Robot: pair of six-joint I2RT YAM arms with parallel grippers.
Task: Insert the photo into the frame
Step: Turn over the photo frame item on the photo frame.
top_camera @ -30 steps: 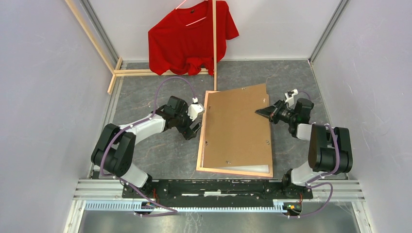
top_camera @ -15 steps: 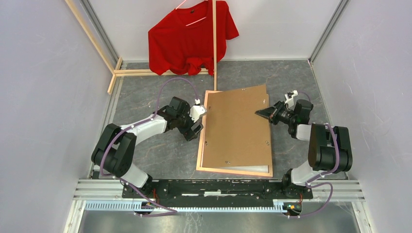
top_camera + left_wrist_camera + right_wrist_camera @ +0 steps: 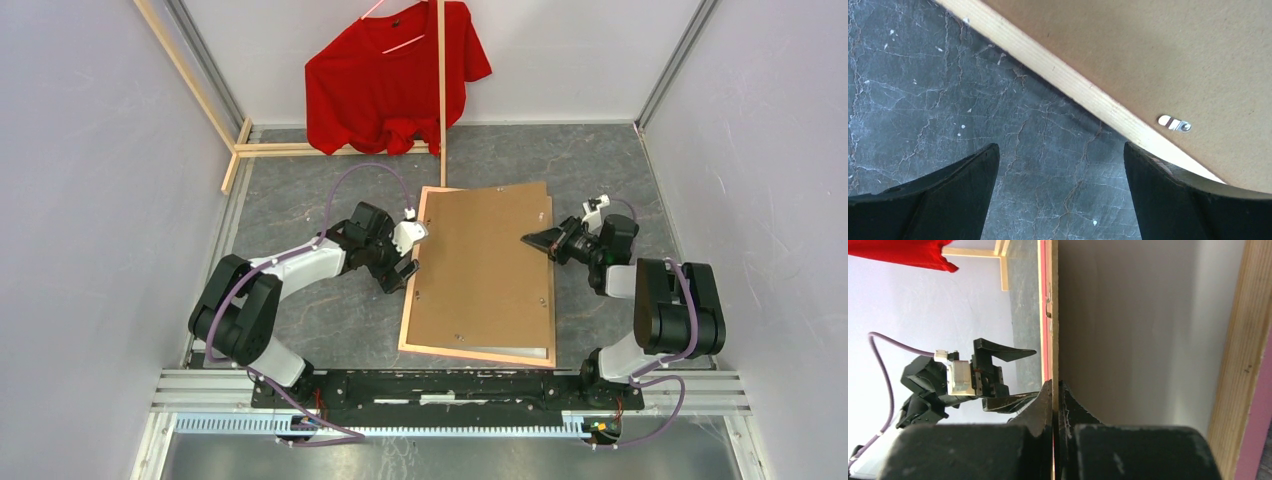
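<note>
Left pincer (image 3: 410, 250) wide, right (image 3: 1054, 386) seemingly clamped

The top camera is looking down from behind both arms over the whole table (image 3: 300, 200). The left wrist camera is peering closely past the left gripper (image 3: 1058, 150) at the frame (image 3: 1073, 85) just ahead of it. The right wrist camera is sighting along the backing board (image 3: 1054, 315) pinched in the right gripper (image 3: 1054, 390), toward the left gripper, which the top view is also showing.

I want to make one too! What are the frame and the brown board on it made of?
The frame looks like pale bare wood: fine grain lines show. The brown board seems matte cardboard or fibreboard, flat and dull.
</note>
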